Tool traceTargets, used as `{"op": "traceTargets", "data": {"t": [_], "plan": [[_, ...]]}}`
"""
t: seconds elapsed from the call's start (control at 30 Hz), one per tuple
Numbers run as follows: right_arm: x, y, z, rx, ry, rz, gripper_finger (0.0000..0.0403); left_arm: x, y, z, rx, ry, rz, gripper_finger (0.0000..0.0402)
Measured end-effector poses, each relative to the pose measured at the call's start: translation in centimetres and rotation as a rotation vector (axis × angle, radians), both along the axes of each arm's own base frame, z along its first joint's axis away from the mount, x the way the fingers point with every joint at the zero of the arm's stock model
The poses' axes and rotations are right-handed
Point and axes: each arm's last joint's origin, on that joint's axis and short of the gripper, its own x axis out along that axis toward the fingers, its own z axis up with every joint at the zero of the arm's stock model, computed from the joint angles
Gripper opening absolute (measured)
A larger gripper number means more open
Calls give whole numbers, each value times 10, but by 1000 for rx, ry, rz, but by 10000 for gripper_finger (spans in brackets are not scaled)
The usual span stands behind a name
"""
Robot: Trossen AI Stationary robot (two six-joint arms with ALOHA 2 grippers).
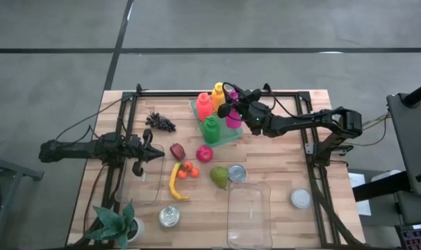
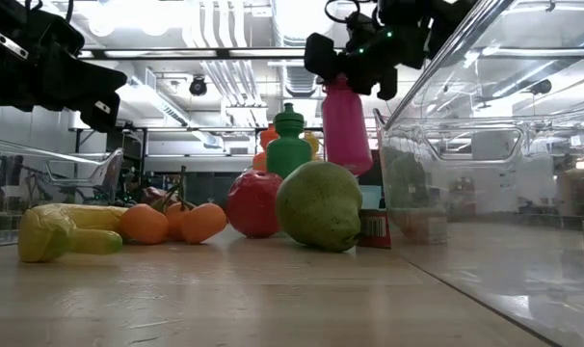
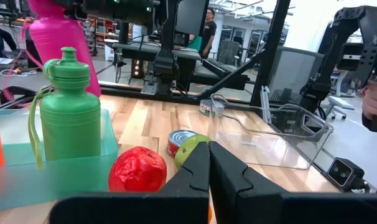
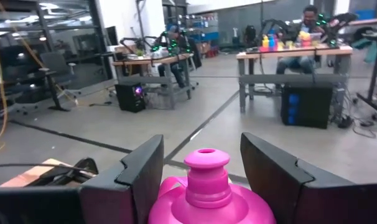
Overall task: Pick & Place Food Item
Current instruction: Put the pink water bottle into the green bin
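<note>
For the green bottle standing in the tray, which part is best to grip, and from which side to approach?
Probably the green bottle is best gripped at its narrow neck under the cap, approaching from above. It stands upright in the teal tray, and the orange bottle crowds its side.

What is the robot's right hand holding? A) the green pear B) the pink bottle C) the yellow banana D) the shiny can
B: the right hand has its fingers on both sides of the pink bottle, and the low view shows that bottle lifted up in the air.
</note>
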Motion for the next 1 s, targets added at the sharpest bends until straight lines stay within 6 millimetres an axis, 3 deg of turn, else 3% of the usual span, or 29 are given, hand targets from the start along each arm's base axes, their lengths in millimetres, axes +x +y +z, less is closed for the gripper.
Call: {"op": "traceTargets", "data": {"t": [0.67,1.0], "plan": [[22,-4,-46,-24,-71,13,195,0,0,0,0,0,0,1],[15,-1,-56,-49,-26,52,195,0,0,0,0,0,0,1]]}}
